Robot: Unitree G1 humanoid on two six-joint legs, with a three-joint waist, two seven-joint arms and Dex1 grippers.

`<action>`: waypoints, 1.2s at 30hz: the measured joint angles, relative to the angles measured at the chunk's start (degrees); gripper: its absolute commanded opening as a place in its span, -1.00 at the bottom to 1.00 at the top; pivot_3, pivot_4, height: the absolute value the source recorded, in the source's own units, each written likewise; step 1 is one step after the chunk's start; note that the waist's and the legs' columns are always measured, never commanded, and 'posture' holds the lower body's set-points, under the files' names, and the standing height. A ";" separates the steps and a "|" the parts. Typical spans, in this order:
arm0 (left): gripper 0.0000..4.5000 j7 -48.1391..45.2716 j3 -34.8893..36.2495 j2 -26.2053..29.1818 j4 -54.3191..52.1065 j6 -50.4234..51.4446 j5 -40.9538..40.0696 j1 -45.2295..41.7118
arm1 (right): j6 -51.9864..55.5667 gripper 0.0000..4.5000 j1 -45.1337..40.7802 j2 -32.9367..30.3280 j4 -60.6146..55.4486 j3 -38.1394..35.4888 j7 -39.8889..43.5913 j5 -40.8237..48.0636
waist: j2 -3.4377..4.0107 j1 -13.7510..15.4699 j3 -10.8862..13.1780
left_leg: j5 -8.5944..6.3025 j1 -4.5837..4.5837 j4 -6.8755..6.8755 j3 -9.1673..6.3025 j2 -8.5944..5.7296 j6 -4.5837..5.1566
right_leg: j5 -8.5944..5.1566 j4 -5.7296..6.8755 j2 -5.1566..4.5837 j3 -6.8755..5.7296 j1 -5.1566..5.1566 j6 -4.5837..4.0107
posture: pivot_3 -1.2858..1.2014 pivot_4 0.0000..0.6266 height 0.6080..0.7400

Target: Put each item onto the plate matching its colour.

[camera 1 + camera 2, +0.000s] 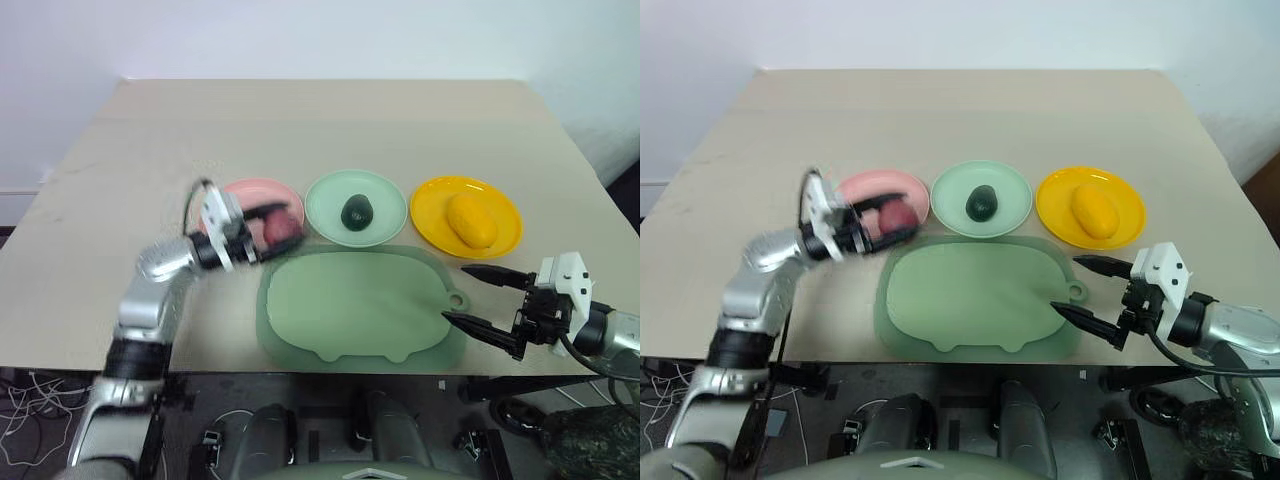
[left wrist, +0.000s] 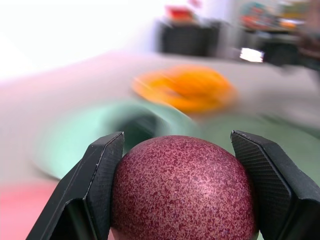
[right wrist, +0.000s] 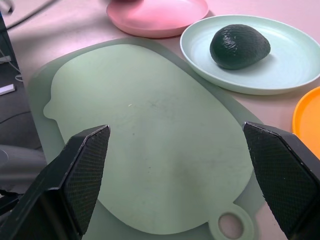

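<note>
Holding: the left pincer [image 2: 175, 200] is clamped on the dark red round fruit [image 2: 182, 192], one black finger on each side.
Where the fruit is: over the pink plate [image 1: 262, 193], at the edge nearest the tray; I cannot tell if it touches the plate.
Other pincer: the right pincer [image 1: 490, 300] has its fingers wide apart with nothing in it, near the tray's loop tab [image 1: 456, 299].
Neighbours: the avocado [image 1: 357, 212] sits on the mint green plate [image 1: 330, 205] just beside the pink plate; the mango [image 1: 471, 219] sits on the yellow plate [image 1: 432, 200] further along.
Tray: the big green tray [image 1: 355, 305] lies on the desk [image 1: 300, 120] in front of the pink plate.
Risk: the fruit is round and smooth, so it could pop out of the fingers.
Risk: let go too high or near the rim, it may roll off onto the tray.
</note>
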 measured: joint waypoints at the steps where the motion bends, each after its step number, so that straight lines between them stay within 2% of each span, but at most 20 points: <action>1: 0.40 1.53 1.04 0.71 3.18 -1.58 1.22 -2.14 | 0.00 1.00 -0.27 0.00 0.07 0.38 -0.02 -0.01 | 0.01 -0.11 -0.01 | 0.00 0.02 -0.02 0.03 0.00 0.00 | 0.00 0.00 0.02 0.01 0.04 0.00 | 0.03 -0.52 0.89; 6: 0.40 5.07 1.70 2.61 20.07 -10.04 7.53 -4.77 | -0.01 1.00 -2.44 0.01 1.27 2.28 -0.15 -0.04 | -0.01 -0.21 0.00 | 0.00 0.11 -0.03 0.14 0.01 0.00 | 0.01 0.01 0.04 -0.04 0.04 -0.01 | 0.03 -0.52 0.89; 10: 0.40 4.88 1.70 2.55 27.56 -14.11 8.88 -4.05 | -0.07 1.00 -3.78 0.06 1.40 3.27 -0.24 -0.04 | -0.17 0.15 0.07 | 0.00 0.02 0.05 0.09 0.01 0.00 | 0.01 -0.01 -0.03 -0.14 0.05 -0.01 | 0.03 -0.52 0.89; 12: 0.71 4.52 1.70 2.46 29.19 -15.14 8.99 -4.00 | -0.09 1.00 -3.77 0.13 1.40 3.85 -0.26 -0.05 | -0.17 0.20 0.07 | 0.00 0.01 0.06 0.10 0.00 0.00 | 0.01 -0.02 -0.05 -0.14 0.05 -0.01 | 0.03 -0.52 0.89; 14: 0.94 4.39 1.70 2.05 30.58 -15.95 9.01 -4.05 | -0.24 1.00 -3.55 0.17 1.42 4.15 -0.18 -0.05 | -0.18 0.10 0.07 | 0.00 0.02 0.05 0.10 0.00 0.01 | 0.01 -0.01 -0.05 -0.14 0.05 -0.01 | 0.03 -0.52 0.89; 21: 0.99 3.43 3.35 2.02 31.80 -17.87 8.40 -4.13 | -1.92 1.00 -2.34 0.16 3.55 4.15 1.15 -0.18 | -0.19 -0.08 0.07 | 0.00 0.04 0.05 0.11 0.01 0.00 | 0.01 0.01 -0.04 -0.14 0.05 -0.01 | 0.03 -0.52 0.89; 25: 0.99 2.29 6.29 2.44 25.88 -17.18 4.54 -3.03 | -2.60 1.00 -2.19 0.08 4.62 4.05 1.92 -0.15 | -0.22 -0.09 0.09 | 0.00 0.03 0.05 0.11 0.02 0.00 | 0.02 0.02 -0.04 -0.14 0.05 -0.01 | 0.03 -0.52 0.89; 30: 0.99 -0.73 12.49 9.87 6.83 -7.51 -4.78 4.14 | -3.43 1.00 -0.57 -0.68 7.07 2.18 4.02 -0.10 | -0.18 -0.30 0.06 | 0.00 0.16 -0.03 0.09 0.07 -0.01 | 0.01 0.04 -0.03 -0.03 0.05 0.00 | 0.03 -0.52 0.89; 32: 0.99 -2.77 14.93 12.40 1.39 -5.10 -7.43 10.55 | -3.99 1.00 -0.91 -0.98 8.14 1.54 4.83 -0.10 | -0.12 -0.41 0.03 | 0.00 0.21 -0.04 0.13 0.08 0.00 | 0.00 0.04 -0.02 0.02 0.05 0.00 | 0.03 -0.52 0.89; 36: 0.99 -11.23 20.28 16.05 -3.25 -3.84 -9.89 31.51 | -7.17 1.00 -2.68 -3.85 16.58 -0.85 7.74 -1.34 | -0.09 -0.84 0.03 | -0.03 0.16 -0.06 0.19 0.11 0.03 | -0.06 0.03 0.01 0.08 -0.05 0.02 | 0.03 -0.52 0.89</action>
